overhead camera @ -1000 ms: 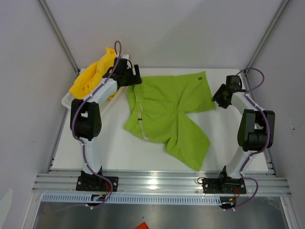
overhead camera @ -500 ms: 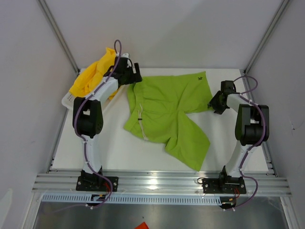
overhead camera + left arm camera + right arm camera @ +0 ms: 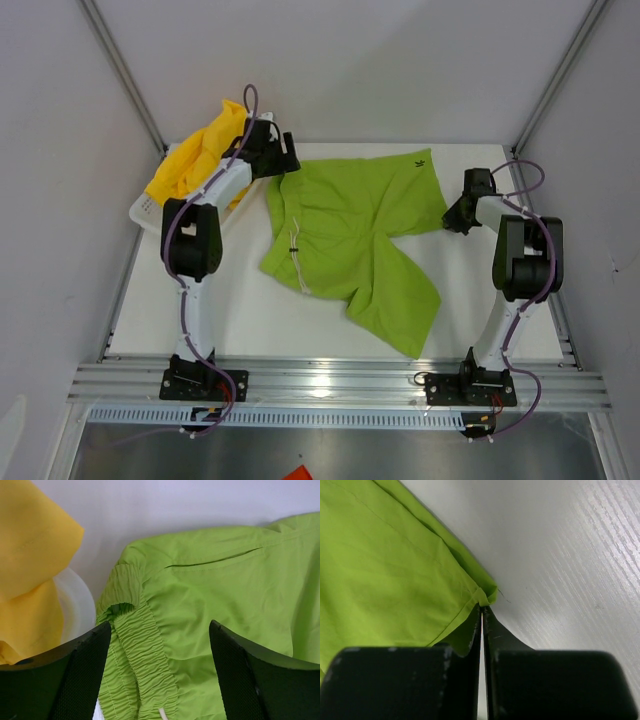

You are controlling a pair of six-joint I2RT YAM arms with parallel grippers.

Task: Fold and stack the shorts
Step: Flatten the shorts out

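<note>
While the lime green shorts [image 3: 350, 235] lie spread open on the white tabletop [image 3: 200, 300], waistband [image 3: 142, 645] to the left and legs reaching right and toward the near edge, the left tool [image 3: 160, 630] hangs over the far waistband corner with its fingers wide apart and nothing between them. Just beside it, the yellow shorts [image 3: 190, 160] are heaped over the white mesh basket [image 3: 145, 208] at the far left corner. At the right edge of the green fabric, the right tool [image 3: 482, 607] has its fingers pressed together; the hem's corner seems pinched at their tips, though the close wrist view leaves that uncertain.
</note>
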